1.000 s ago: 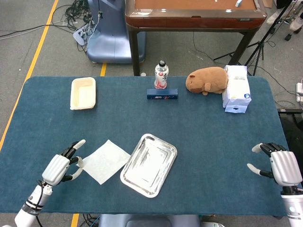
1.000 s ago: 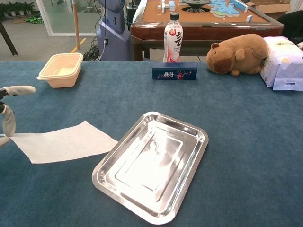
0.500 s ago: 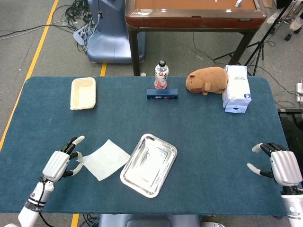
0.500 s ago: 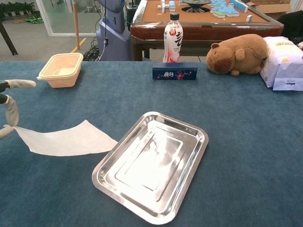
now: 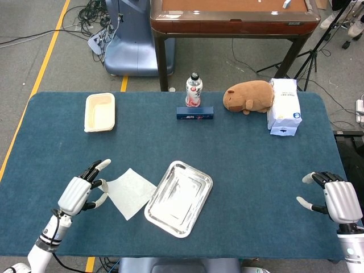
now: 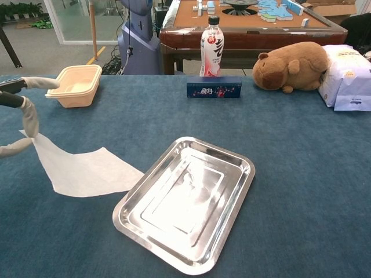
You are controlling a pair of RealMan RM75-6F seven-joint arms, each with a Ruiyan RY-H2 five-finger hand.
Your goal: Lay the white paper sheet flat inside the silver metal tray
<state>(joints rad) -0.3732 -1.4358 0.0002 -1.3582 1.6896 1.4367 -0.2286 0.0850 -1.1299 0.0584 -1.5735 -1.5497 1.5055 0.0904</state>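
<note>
**Paper pinched at one corner, ready to be carried to the tray**

Now the white paper sheet (image 6: 87, 171) is held at its far left corner by the left hand (image 5: 79, 190). That corner is pinched between the fingers (image 6: 28, 119) and is lifted off the desk (image 5: 250, 148), while the rest of the sheet lies on the blue cloth. The sheet is found near the front left of the desk, and its right tip sits just beside the left rim of the silver metal tray (image 5: 206, 181). Nothing is seen inside the tray.

The step in hand seems to be the lift. Next, the sheet would likely need to be raised higher and carried to the right, over the tray rim, then let down flat. Care may be needed, since thin paper can fold or drag.

The right hand (image 5: 335, 199) is kept at the front right edge of the desk, with its fingers apart and nothing held.

The desk is covered in dark blue cloth. Along the back edge a cream food box (image 5: 100, 111), a drink bottle (image 5: 194, 90), a small blue box (image 5: 195, 114), a brown plush animal (image 5: 249, 96) and a white pack (image 5: 284, 106) are set. Behind the desk, a grey floor with cables and a wooden table (image 5: 233, 17) are seen.
</note>
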